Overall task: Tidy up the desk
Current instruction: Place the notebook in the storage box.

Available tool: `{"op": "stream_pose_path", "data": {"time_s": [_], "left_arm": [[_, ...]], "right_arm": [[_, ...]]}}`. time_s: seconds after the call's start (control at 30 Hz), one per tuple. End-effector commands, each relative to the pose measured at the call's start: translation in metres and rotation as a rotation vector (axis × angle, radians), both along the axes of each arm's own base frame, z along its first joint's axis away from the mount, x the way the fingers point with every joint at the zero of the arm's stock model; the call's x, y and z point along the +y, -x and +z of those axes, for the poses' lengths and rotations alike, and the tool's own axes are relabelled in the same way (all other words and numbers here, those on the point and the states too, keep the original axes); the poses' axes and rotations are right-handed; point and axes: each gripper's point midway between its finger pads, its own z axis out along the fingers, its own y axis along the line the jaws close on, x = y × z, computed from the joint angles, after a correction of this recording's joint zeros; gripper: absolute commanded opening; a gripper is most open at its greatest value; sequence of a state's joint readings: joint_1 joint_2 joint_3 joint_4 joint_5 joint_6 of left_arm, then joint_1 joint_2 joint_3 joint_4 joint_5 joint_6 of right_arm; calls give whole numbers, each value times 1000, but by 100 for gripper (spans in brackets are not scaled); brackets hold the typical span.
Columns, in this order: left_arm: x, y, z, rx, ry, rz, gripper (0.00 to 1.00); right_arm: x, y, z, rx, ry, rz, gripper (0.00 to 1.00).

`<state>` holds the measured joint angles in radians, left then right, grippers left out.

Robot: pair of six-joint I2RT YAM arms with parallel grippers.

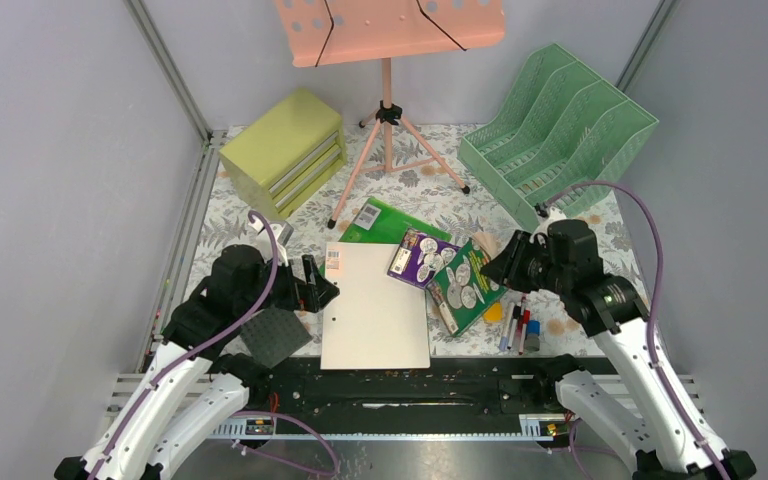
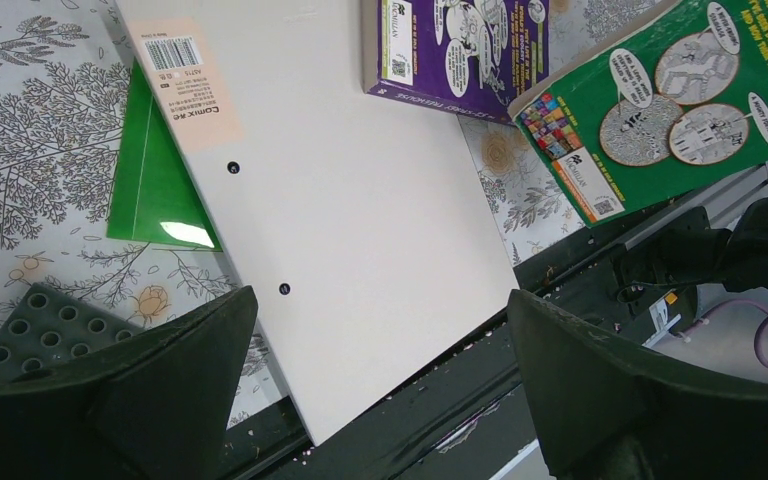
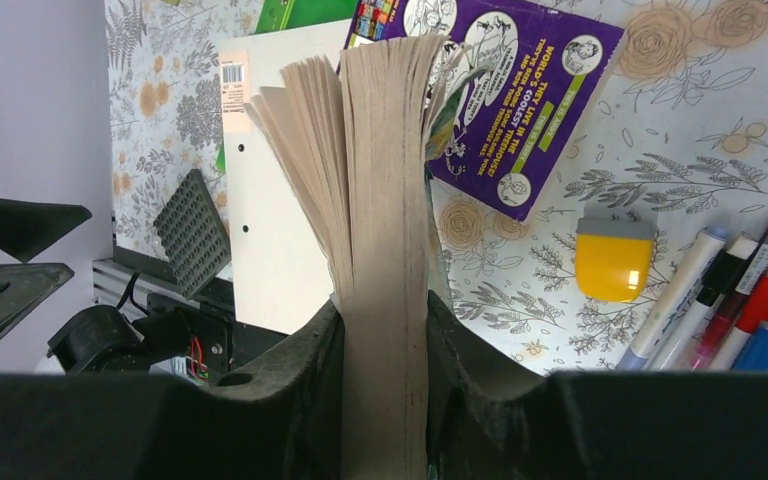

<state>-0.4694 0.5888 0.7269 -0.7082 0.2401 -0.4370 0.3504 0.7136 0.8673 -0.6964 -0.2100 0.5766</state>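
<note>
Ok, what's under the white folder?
A green folder sticks out from under the white folder's far edge. The white folder's near edge lies over the black rail. Whatever else lies beneath is covered.

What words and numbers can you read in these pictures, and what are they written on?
"Comix": on the peach label of the white folder.
"WORLD'S COOLEST": on the purple book.
"COOLEST": on the green book.
Too small or blurred to read: the barcode digits and small print on the peach label, the speech bubbles on both books, and any print on the markers.
</note>
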Motion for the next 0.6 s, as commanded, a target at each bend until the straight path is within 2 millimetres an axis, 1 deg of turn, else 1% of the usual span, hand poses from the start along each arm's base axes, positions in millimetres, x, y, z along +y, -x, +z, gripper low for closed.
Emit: {"op": "stream_pose_path", "data": {"time_s": [0.0, 0.07, 0.23, 0.33, 0.37, 0.57], "left_arm": [[-5, -6, 14, -63, 28, -18, 99], [-5, -6, 13, -59, 28, -21, 99], [-6, -7, 11, -50, 26, -25, 99], [-7, -7, 8, -37, 21, -28, 99], [-7, -8, 8, -33, 19, -26, 99], [-2, -12, 2, -11, -8, 13, 99]], "right_arm": [[15, -22, 45, -110, -90, 9, 0], [11, -27, 48, -118, -84, -32, 0], [-15, -42, 61, -154, -11, -184, 0], [-36, -50, 75, -207, 60, -274, 0], [-45, -52, 82, -223, 94, -314, 0], [-85, -62, 112, -254, 259, -471, 0]]}}
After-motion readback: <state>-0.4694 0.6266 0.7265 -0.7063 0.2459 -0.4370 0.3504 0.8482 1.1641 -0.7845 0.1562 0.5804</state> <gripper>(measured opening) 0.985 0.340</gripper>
